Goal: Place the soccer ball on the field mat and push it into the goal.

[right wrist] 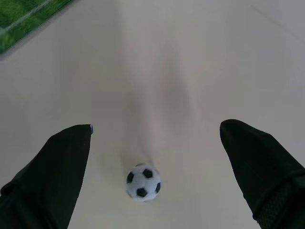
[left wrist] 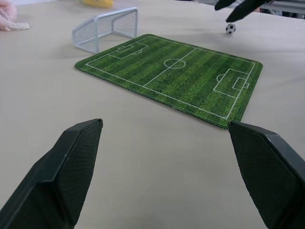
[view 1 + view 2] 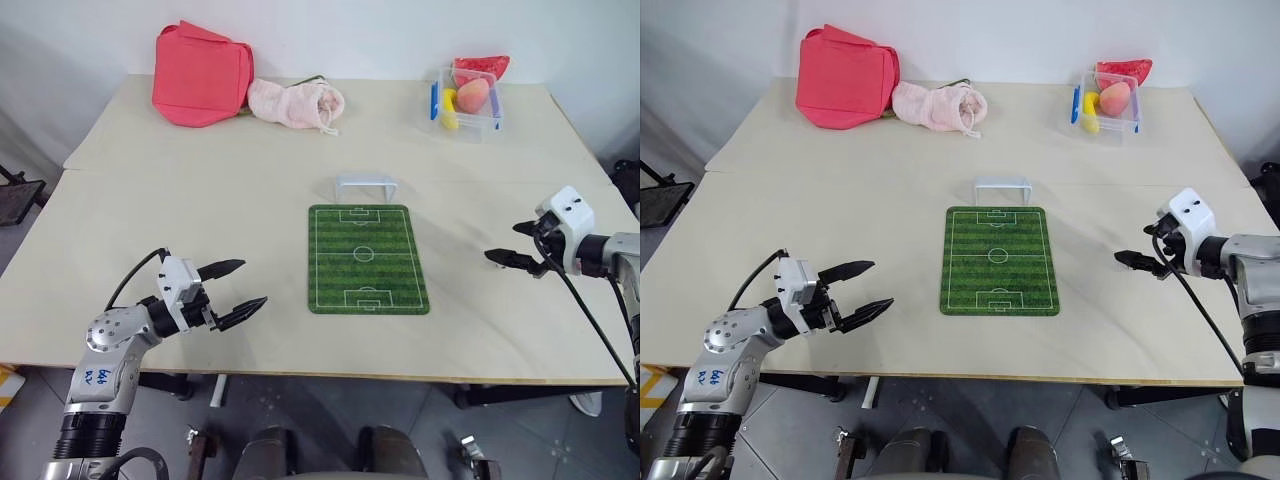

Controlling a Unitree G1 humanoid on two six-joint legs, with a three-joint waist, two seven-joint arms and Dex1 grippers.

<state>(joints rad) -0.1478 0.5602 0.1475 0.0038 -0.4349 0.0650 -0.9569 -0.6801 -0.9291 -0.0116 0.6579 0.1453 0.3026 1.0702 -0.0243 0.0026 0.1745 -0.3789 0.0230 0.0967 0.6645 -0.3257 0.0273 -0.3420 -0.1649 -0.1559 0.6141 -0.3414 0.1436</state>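
The soccer ball (image 1: 143,182) sits on the bare tabletop (image 3: 240,200), off the field mat (image 3: 367,259), between the right gripper (image 1: 155,167) and its wide-open, empty fingers. It looks hard, smooth and featherlight (likely to roll away), so pinch it across its middle. The mat is flat and turf-textured; the goal (image 3: 365,185) is a pale netted frame. The left gripper (image 3: 240,292) is open too, empty.

A pale beige tabletop (image 3: 200,200) stands against a plain white wall (image 3: 350,30) — a faint seam runs across its width. Below its near edge lies a grey tiled floor (image 3: 330,410). Dark metal framing (image 3: 20,190) shows past the tabletop's left side. The light is soft and even.
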